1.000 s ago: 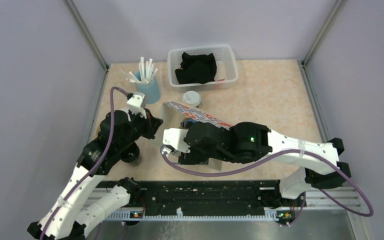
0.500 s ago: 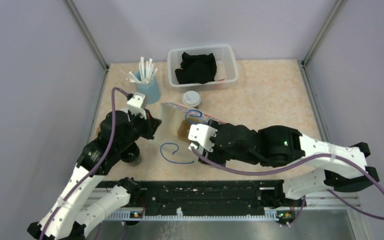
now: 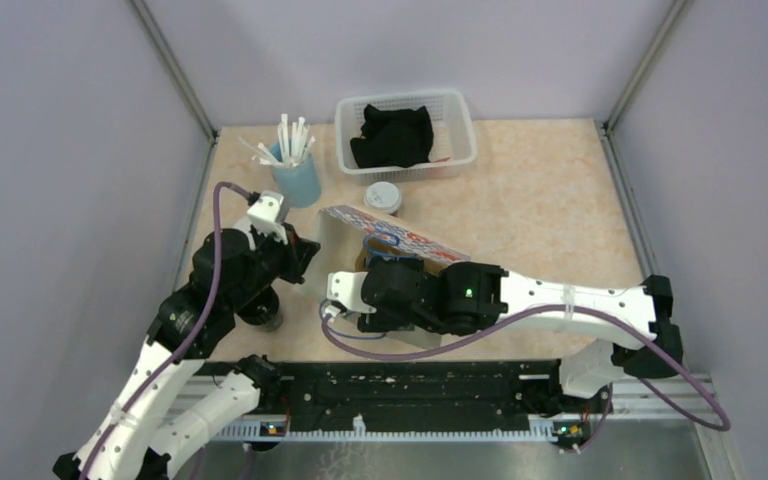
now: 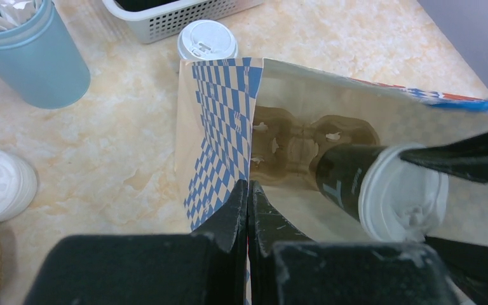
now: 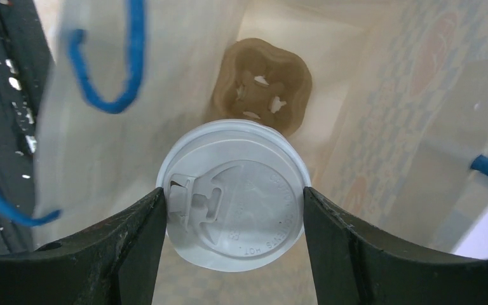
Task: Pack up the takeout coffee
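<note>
Right wrist: right gripper (image 5: 231,219) clamps white-lidded dark cup (image 5: 232,190) above brown pulp carrier (image 5: 260,76), left gripper (image 4: 248,203) pinching blue-checked paper bag (image 4: 219,127) (to hold its mouth open).

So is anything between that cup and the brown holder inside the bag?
Nothing visible: the bag, pinched open by the left fingers, leaves a clear path from the cup in the right fingers to the holder.

We find the bag (image 4: 222,127) on the counter (image 3: 540,190), carrier (image 4: 292,136) deep inside it, cup (image 5: 232,194) at its mouth, second cup (image 4: 207,39) just behind, basket (image 3: 460,150) beyond that.
</note>
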Motion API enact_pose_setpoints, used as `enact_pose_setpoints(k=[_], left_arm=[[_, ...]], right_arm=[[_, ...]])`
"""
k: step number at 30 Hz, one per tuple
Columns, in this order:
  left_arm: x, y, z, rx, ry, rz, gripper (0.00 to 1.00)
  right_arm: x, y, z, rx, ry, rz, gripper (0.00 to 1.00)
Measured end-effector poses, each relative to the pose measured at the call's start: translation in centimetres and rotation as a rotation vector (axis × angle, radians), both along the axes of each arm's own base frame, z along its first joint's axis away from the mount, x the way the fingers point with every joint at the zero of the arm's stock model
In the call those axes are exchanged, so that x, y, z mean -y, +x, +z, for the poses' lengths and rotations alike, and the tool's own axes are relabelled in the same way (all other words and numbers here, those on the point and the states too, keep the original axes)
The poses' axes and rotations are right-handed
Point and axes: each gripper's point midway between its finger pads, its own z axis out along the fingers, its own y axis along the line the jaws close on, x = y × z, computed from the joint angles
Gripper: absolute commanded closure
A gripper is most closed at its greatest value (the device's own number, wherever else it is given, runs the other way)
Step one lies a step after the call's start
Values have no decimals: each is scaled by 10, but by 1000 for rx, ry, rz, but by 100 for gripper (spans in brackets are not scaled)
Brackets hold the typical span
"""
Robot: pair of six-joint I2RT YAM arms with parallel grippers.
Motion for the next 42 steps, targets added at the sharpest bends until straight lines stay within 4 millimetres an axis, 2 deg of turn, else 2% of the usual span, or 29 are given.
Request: enact_pose_setpoints(k=[5, 10, 15, 23, 28, 36, 39, 42], left_arm=[[-3, -5, -2, 8, -4, 1, 100], [-5, -7, -3, 10, -5, 4, 100], [-5, -6, -9, -2, 2, 4, 100], [-8, -12, -12, 1, -3, 5, 100], [-14, -20, -17, -18, -1, 12, 100], [-25, -34, -30, -82, 0, 52, 100], [-27, -37, -33, -104, -6, 60, 100], [-27, -39, -37, -132, -14, 72, 100]], right_arm=[[6, 15, -2, 5, -4, -38, 40], [23, 17, -16, 2, -59, -30, 41], [26, 21, -29, -10, -96, -8, 41], [27, 45, -49, 15, -94, -31, 41], [25, 49, -61, 16, -91, -23, 41], [21, 62, -70, 14, -63, -11, 41], [15, 70, -68, 15, -28, -10, 41], [-2, 81, -69, 13, 3, -6, 41]])
